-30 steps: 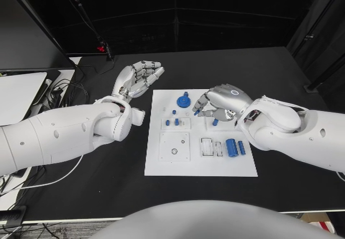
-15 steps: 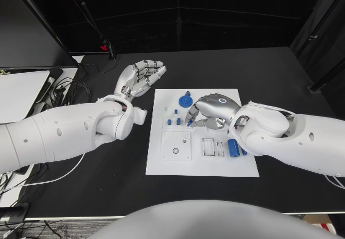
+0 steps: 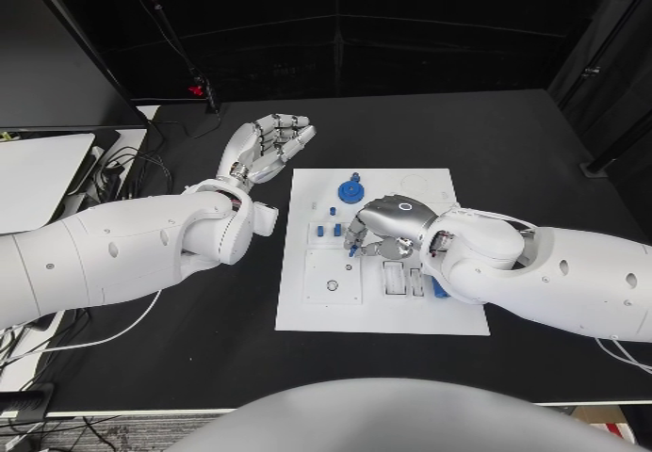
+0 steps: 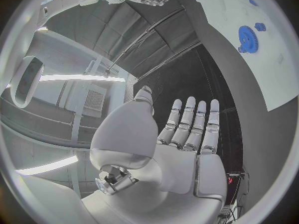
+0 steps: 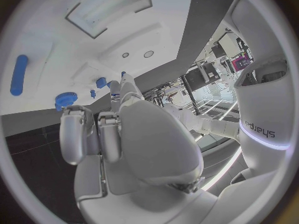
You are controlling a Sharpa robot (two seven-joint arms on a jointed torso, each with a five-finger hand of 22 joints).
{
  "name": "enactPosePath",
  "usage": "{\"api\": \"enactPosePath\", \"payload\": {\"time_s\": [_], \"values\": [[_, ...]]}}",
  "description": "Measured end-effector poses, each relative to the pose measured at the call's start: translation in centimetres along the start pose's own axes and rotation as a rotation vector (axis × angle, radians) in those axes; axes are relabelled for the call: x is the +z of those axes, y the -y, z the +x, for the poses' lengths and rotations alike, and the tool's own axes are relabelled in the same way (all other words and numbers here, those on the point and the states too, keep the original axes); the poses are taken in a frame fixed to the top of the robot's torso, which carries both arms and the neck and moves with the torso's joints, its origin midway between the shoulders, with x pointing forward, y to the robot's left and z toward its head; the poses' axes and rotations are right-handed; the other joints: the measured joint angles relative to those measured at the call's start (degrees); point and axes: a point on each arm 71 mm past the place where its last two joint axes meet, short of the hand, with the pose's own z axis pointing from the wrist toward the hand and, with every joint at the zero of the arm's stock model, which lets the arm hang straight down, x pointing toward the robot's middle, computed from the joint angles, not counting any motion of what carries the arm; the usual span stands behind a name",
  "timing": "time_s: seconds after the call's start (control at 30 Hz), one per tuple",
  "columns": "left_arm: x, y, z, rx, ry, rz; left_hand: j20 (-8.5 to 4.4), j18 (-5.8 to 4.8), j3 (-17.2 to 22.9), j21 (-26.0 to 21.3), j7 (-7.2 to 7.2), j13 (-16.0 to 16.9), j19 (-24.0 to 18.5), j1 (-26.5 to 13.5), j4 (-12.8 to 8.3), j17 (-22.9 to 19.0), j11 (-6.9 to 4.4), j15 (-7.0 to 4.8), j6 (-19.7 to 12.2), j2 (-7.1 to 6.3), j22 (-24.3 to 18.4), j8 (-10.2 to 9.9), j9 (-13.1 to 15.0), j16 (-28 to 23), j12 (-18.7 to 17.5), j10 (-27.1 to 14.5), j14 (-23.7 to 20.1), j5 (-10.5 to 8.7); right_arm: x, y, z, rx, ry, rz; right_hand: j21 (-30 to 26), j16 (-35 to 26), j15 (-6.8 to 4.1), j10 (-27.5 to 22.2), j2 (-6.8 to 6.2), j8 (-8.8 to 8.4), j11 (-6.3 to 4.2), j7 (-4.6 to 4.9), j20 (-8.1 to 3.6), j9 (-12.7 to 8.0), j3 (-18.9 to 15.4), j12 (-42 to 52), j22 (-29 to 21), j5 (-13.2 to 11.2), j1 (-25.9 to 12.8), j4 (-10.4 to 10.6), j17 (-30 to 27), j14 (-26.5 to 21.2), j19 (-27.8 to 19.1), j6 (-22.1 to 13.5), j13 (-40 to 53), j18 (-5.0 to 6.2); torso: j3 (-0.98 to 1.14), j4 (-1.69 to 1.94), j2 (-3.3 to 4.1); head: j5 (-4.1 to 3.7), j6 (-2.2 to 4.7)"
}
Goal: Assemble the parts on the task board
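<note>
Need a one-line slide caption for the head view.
Right hand hovers over the white task board near small blue parts; left hand rests open beside it.

One readable text: "sharpa", dark lowercase letters running upside down on white arm shell [image 5: 258, 129], at 3 o'clock in right wrist view, just above thin glowing band. Red glowing marks on small device [image 3: 202, 91] at 11 o'clock in head view, at far tabletop edge: too small to read. No legible print on task board [image 3: 408, 315] or blue parts.
</note>
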Motion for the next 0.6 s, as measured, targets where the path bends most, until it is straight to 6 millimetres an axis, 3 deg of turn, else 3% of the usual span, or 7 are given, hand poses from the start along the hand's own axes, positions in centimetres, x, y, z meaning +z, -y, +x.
{"api": "enactPosePath", "payload": {"time_s": [0.6], "values": [[0.03, -0.04, 0.07, 0.0, -0.001, 0.0, 0.0, -0.01, 0.0, 0.0, 0.0, 0.0, 0.0, 0.0, 0.0, -0.1, 0.0, 0.0, 0.0, 0.02, -0.1, 0.0, 0.0, 0.1, 0.0, 0.0, 0.0, 0.0, 0.59, -0.61, 0.85, 0.004, -0.042, -0.007, -0.2, 0.0, 0.0, 0.0, 0.0, -0.35, 0.0, 0.17, 0.0, 0.0, 0.3, -0.3, 0.0, 0.2, 0.0, 0.0, 0.0, 0.0, 0.0, 0.0, 0.0, 0.0, 0.0, 0.05, 0.01, -0.24, 0.01]]}}
